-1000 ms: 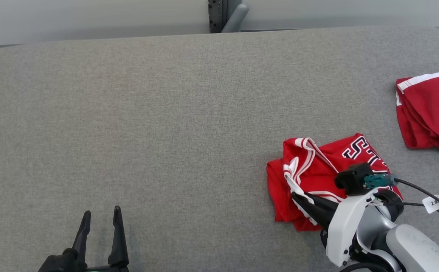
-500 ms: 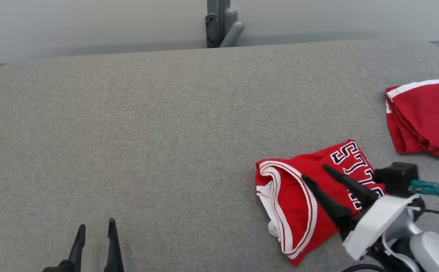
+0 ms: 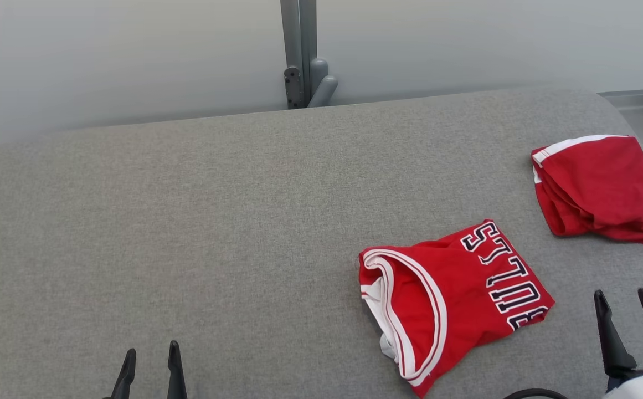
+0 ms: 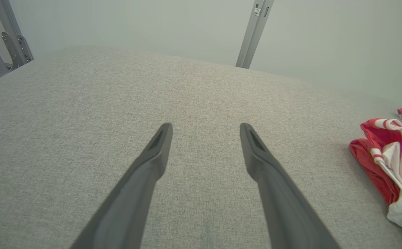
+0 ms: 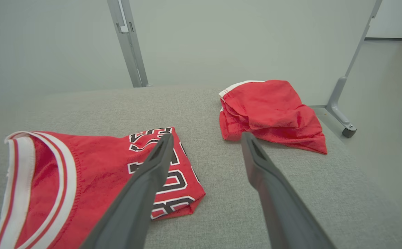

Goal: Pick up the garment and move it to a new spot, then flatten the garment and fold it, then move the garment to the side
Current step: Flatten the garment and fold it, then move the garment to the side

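Note:
A folded red jersey (image 3: 454, 293) with white trim and black-and-white lettering lies on the grey table (image 3: 216, 221), right of centre; it also shows in the right wrist view (image 5: 83, 186) and at the right edge of the left wrist view (image 4: 391, 162). My right gripper (image 3: 628, 302) stands open at the lower right, just right of the jersey and apart from it, holding nothing. In the right wrist view its fingers (image 5: 145, 186) frame the jersey's lettered end. My left gripper (image 3: 151, 357) is open at the lower left, far from the jersey, over bare table (image 4: 201, 103).
A second red garment (image 3: 598, 188) with a white band lies crumpled at the table's far right, also seen in the right wrist view (image 5: 270, 110). A grey metal post (image 3: 299, 55) stands behind the table. The table's right edge drops to floor (image 5: 387, 103).
My right gripper let go of the jersey and drew back to the lower right, off the cloth. The jersey now lies flatter. The camera tilted, shifting the whole scene down.

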{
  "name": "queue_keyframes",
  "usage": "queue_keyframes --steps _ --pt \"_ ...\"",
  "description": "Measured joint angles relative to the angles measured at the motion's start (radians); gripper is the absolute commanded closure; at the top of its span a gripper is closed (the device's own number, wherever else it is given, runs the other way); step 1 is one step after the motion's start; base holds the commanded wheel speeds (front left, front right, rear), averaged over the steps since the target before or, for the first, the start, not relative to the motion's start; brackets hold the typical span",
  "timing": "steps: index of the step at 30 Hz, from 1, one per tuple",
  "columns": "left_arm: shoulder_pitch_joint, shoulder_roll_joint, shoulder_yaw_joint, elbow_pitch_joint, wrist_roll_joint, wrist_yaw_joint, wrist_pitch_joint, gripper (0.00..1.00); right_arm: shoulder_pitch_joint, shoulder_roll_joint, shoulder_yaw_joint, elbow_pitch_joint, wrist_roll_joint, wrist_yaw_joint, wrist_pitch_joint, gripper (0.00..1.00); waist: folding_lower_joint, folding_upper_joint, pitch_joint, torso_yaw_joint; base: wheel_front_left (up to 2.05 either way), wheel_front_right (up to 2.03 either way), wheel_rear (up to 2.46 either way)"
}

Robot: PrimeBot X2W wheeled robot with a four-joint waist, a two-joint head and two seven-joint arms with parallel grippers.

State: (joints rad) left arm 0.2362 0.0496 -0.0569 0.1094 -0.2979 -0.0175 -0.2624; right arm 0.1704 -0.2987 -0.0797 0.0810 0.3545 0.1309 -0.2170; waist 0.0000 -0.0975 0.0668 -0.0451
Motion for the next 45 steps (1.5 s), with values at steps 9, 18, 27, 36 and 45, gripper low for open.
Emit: queue_keyframes --steps 9,18,27,36,45 --pt "-0.001 0.000 -0.015 0.016 0.010 -0.004 0.000 0.00 0.042 0.129 -0.172 0.065 -0.158 0.001 -0.041 0.00 0.0000 0.0000 -0.017 0.028 0.00 0.00 0.00" --pt "-0.001 0.000 -0.019 0.002 0.010 0.000 0.000 0.00 0.072 0.209 -0.210 0.069 -0.160 0.000 -0.041 0.00 0.0000 0.0000 -0.009 0.045 0.00 0.00 0.00" --pt "-0.006 0.000 -0.026 -0.034 0.020 0.005 0.000 0.00 -0.106 0.054 0.013 0.175 0.019 0.001 0.047 0.00 0.0000 0.0000 0.037 0.040 0.00 0.00 0.00" --pt "-0.071 0.000 -0.041 -0.042 0.038 -0.004 0.000 0.00 -0.329 -0.135 0.186 0.284 0.165 0.000 0.322 0.00 0.0000 0.0001 0.125 0.052 0.00 0.00 0.00" --pt "-0.107 0.000 -0.041 -0.043 0.043 -0.007 0.000 0.00 -0.432 -0.211 0.318 0.399 0.322 0.000 0.449 0.00 0.0001 0.0001 0.185 0.118 0.00 0.00 0.00"
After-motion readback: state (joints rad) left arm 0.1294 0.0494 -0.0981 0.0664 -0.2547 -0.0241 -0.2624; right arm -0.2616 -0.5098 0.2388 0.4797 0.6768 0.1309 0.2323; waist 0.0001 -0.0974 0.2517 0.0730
